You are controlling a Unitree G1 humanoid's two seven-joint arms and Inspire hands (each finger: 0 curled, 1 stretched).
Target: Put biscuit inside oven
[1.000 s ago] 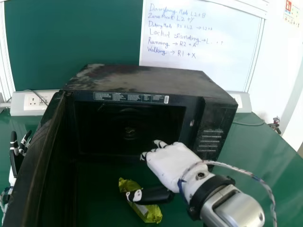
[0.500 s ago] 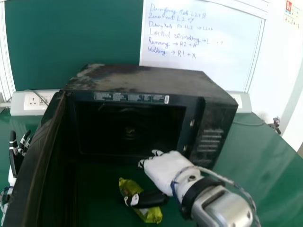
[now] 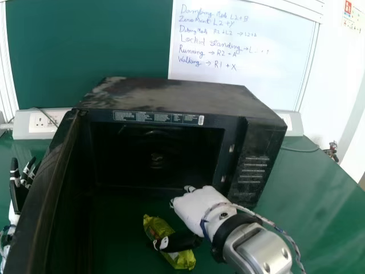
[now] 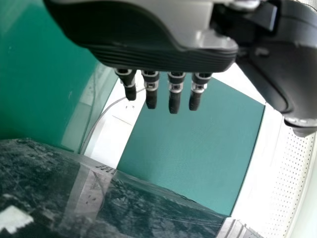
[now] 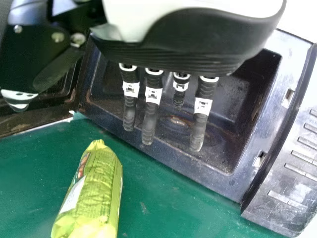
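Note:
In the head view my right hand (image 3: 198, 209) is over the table just in front of the oven (image 3: 182, 97), its thumb across the green biscuit packet (image 3: 181, 258). The right wrist view has the right hand (image 5: 183, 44) with fingers extended toward the oven cavity (image 5: 218, 104); the biscuit packet (image 5: 94, 193) lies on the table apart from those fingers. The oven door (image 3: 48, 188) is swung wide at the left. My left hand (image 3: 20, 191) stands left of the door, fingers straight; the left wrist view has the left hand (image 4: 148, 54) too.
A green table (image 3: 308, 200) carries the oven. Behind it are a wall socket box (image 3: 40, 132), a green board (image 3: 85, 45) and a whiteboard (image 3: 245, 74) with writing. A cable (image 3: 299, 150) runs at the oven's right. The opened door stands between my left hand and the packet.
My right hand has moved lower, with its thumb still over the packet. The packet, the oven and the left hand have hardly moved.

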